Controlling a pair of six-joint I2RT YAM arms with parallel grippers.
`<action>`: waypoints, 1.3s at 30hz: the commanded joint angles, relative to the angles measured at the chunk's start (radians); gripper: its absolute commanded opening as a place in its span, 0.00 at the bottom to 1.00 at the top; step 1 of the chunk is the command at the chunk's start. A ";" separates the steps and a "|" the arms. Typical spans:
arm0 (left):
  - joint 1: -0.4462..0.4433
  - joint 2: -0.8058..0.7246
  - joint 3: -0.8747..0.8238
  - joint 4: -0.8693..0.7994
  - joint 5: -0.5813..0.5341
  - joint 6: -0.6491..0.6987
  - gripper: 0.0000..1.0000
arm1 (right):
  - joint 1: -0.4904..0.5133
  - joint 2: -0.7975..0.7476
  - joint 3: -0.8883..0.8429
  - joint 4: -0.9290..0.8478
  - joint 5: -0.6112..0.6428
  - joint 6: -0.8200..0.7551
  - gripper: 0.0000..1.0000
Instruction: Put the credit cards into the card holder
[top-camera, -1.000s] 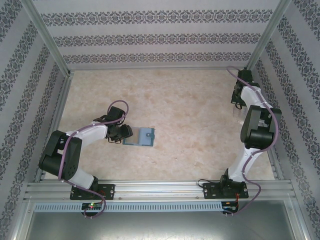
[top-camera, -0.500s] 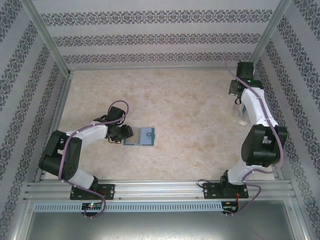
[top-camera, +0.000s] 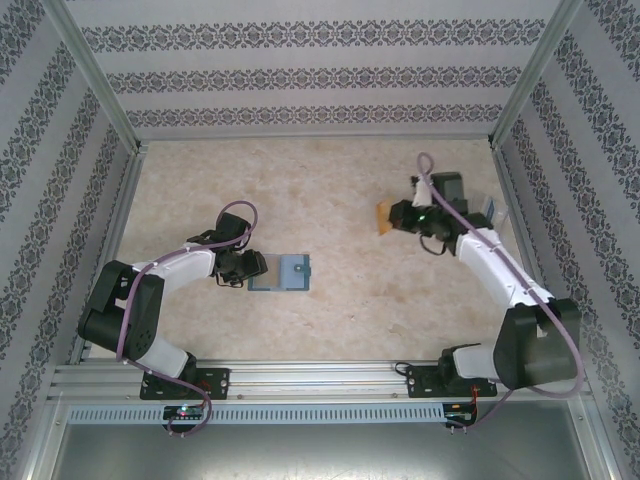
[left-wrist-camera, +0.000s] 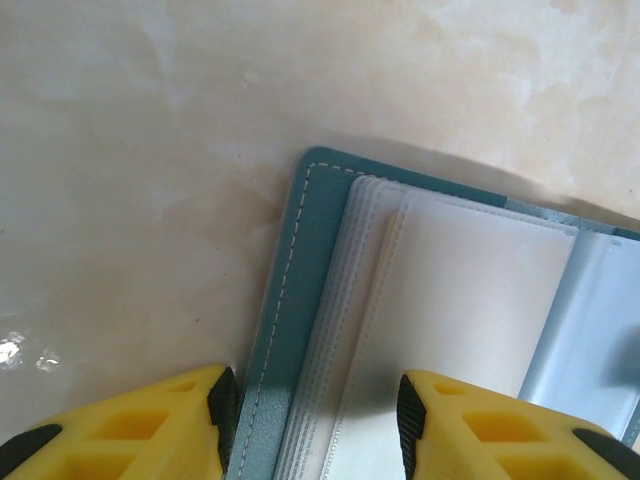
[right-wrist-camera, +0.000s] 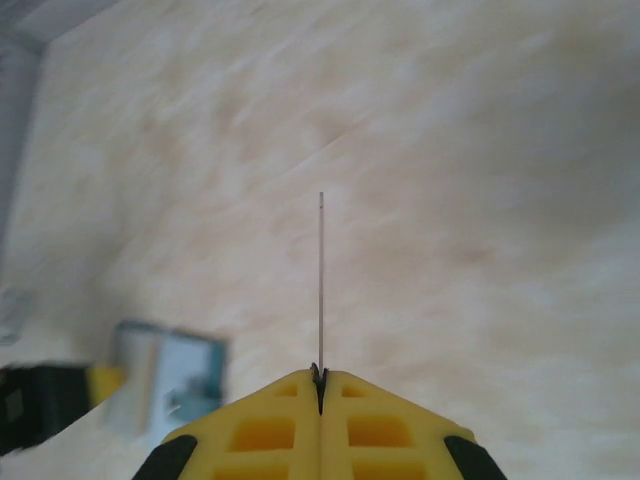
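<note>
The teal card holder (top-camera: 284, 272) lies open and flat on the table, left of centre. My left gripper (top-camera: 250, 266) stands open at its left end. In the left wrist view its fingertips (left-wrist-camera: 222, 405) straddle the stitched teal edge and clear sleeves of the card holder (left-wrist-camera: 300, 300), clamping nothing. Over the table's right half, my right gripper (top-camera: 398, 215) is shut on a tan credit card (top-camera: 383, 218). In the right wrist view that credit card (right-wrist-camera: 320, 290) shows edge-on as a thin line rising from the shut gripper (right-wrist-camera: 320, 380), and the card holder (right-wrist-camera: 170, 385) is a blur at lower left.
A clear plastic stand (top-camera: 495, 210) sits by the right wall. Patterned walls with metal posts close in the beige table (top-camera: 330, 190) on three sides. An aluminium rail (top-camera: 320, 378) carrying both arm bases runs along the near edge.
The right arm has swung from the back right corner by the wall out toward the table's middle, bringing the tan card with it. The left arm and the card holder have stayed put.
</note>
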 joint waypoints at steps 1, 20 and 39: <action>-0.022 0.023 -0.006 -0.055 0.040 -0.004 0.48 | 0.125 -0.023 -0.094 0.259 -0.122 0.175 0.00; -0.023 0.017 -0.026 -0.026 0.060 -0.042 0.46 | 0.661 0.338 -0.289 1.051 0.327 0.638 0.00; -0.022 -0.003 -0.064 -0.015 0.052 -0.038 0.37 | 0.656 0.528 -0.225 1.060 0.270 0.651 0.00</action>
